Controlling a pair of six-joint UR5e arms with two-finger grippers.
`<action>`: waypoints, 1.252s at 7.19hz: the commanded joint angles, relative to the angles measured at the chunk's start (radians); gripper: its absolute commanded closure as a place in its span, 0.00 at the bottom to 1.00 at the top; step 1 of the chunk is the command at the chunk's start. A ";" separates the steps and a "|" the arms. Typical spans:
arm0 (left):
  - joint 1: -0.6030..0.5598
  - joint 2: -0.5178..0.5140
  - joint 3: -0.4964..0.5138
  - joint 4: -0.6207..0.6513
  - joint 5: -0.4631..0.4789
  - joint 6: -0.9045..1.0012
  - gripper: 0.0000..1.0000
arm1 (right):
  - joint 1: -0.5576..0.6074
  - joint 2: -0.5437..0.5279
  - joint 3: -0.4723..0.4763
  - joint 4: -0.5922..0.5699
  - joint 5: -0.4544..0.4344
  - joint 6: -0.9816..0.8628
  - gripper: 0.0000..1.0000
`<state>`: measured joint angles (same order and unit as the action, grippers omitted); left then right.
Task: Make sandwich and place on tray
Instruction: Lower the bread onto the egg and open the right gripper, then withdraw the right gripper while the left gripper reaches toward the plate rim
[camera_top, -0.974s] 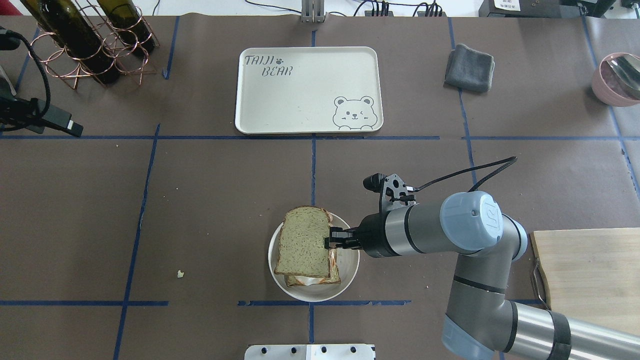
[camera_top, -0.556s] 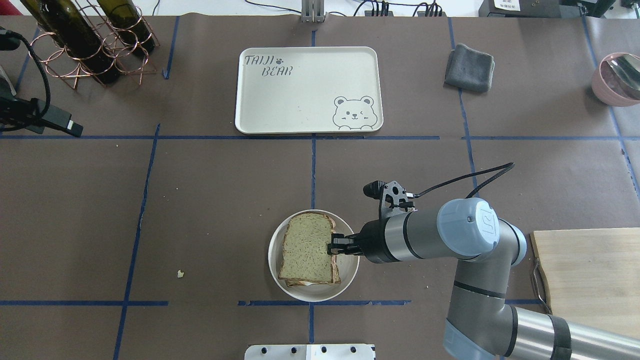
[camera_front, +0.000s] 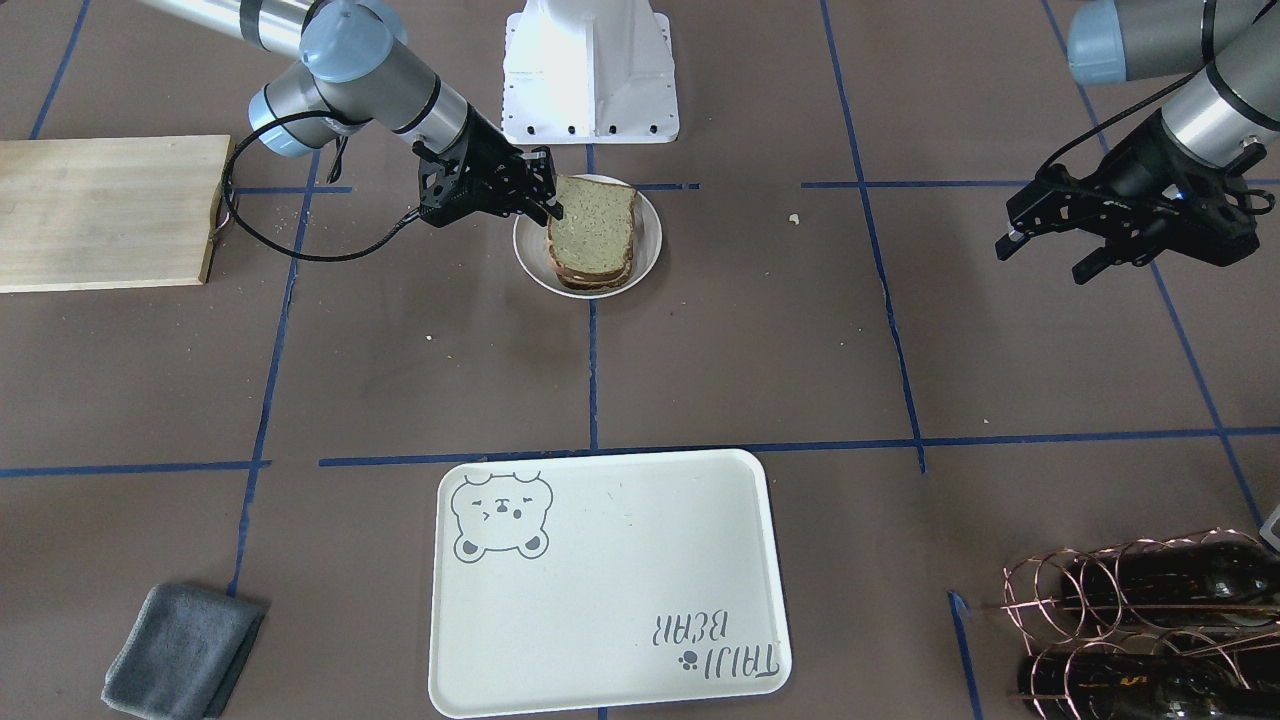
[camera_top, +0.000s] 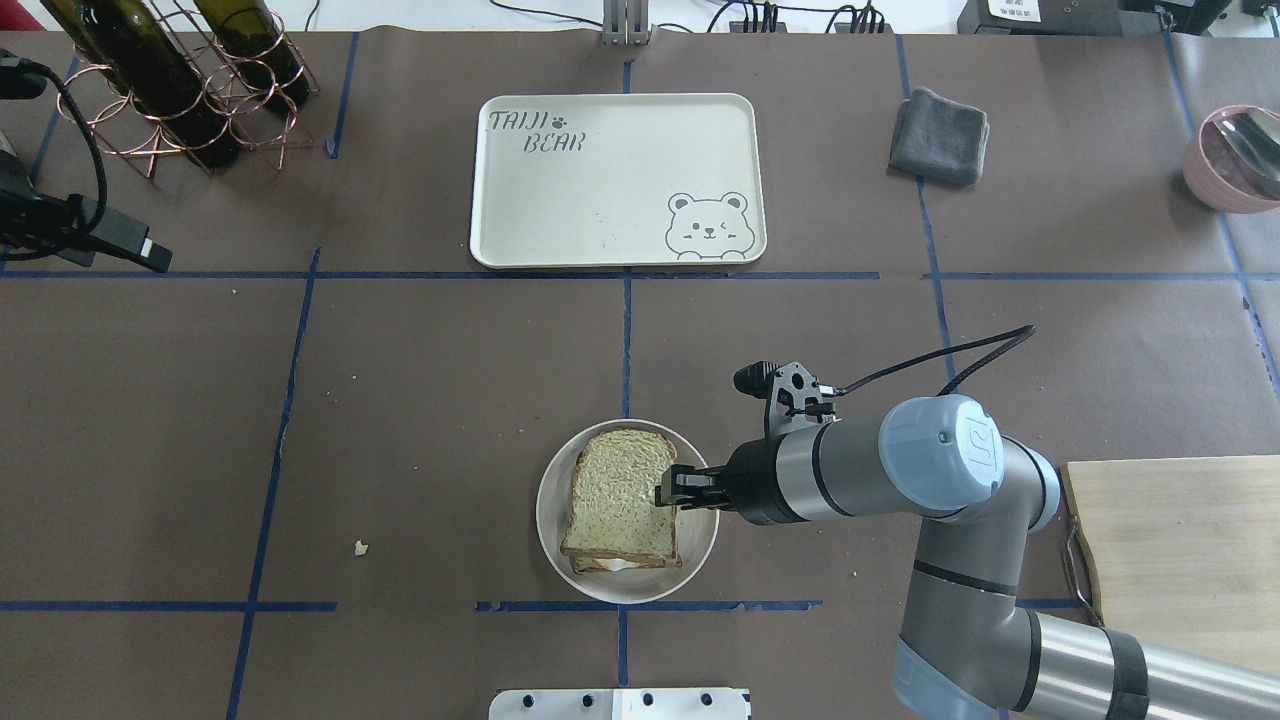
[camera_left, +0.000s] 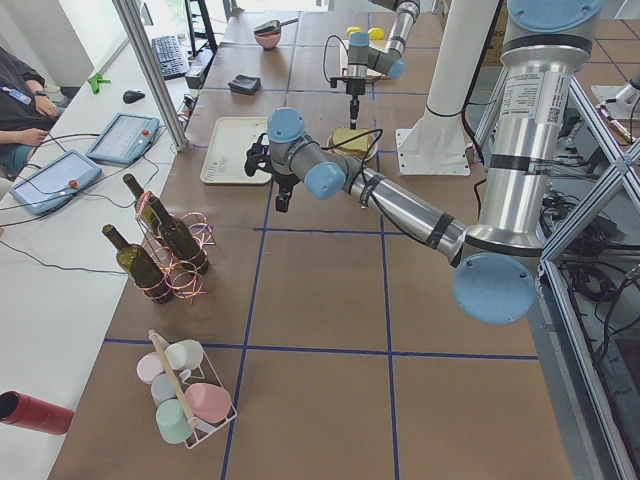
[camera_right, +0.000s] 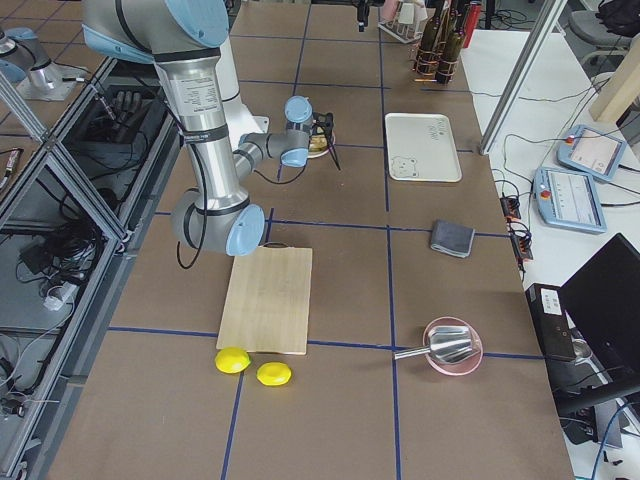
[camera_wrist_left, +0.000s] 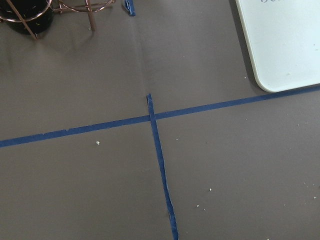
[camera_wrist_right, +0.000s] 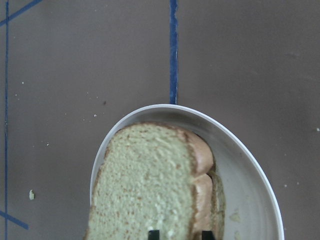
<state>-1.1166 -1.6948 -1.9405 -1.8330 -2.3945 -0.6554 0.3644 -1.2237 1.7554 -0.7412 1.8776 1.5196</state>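
The sandwich (camera_top: 620, 500) lies on a small round white plate (camera_top: 545, 520) near the table's front centre: two brown-crusted greenish slices with a bit of white egg (camera_top: 615, 565) showing at the near edge. My right gripper (camera_top: 665, 490) reaches in from the right and is opening to let go of the top slice's right edge; the wrist view shows that slice (camera_wrist_right: 145, 185) between the fingertips (camera_wrist_right: 152, 233). The cream tray (camera_top: 600, 190) with the bear drawing lies bare at the far centre. My left gripper (camera_front: 1045, 255) hovers open and empty far to the left, above bare table.
A pale wooden board (camera_top: 1180, 550) lies at the right front. A grey cloth (camera_top: 940, 135) and a pink bowl (camera_top: 1235, 160) sit at the back right. A copper rack with wine bottles (camera_top: 170, 80) stands at the back left. A crumb (camera_top: 360, 547) lies left of the plate.
My right gripper has lowered the top slice, which stood raised and shifted left, down flat onto the stack on the plate. The left arm has barely moved.
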 joint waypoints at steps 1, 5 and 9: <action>0.090 -0.075 0.012 -0.012 0.006 -0.134 0.00 | 0.062 0.012 0.051 -0.184 0.043 -0.001 0.00; 0.398 -0.221 0.000 -0.011 0.290 -0.543 0.00 | 0.292 0.001 0.128 -0.602 0.169 -0.297 0.00; 0.651 -0.321 0.087 -0.009 0.466 -0.725 0.20 | 0.522 -0.074 0.115 -0.822 0.263 -0.792 0.00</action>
<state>-0.5209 -1.9867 -1.8951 -1.8425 -1.9572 -1.3491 0.8020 -1.2562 1.8742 -1.5343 2.0864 0.8548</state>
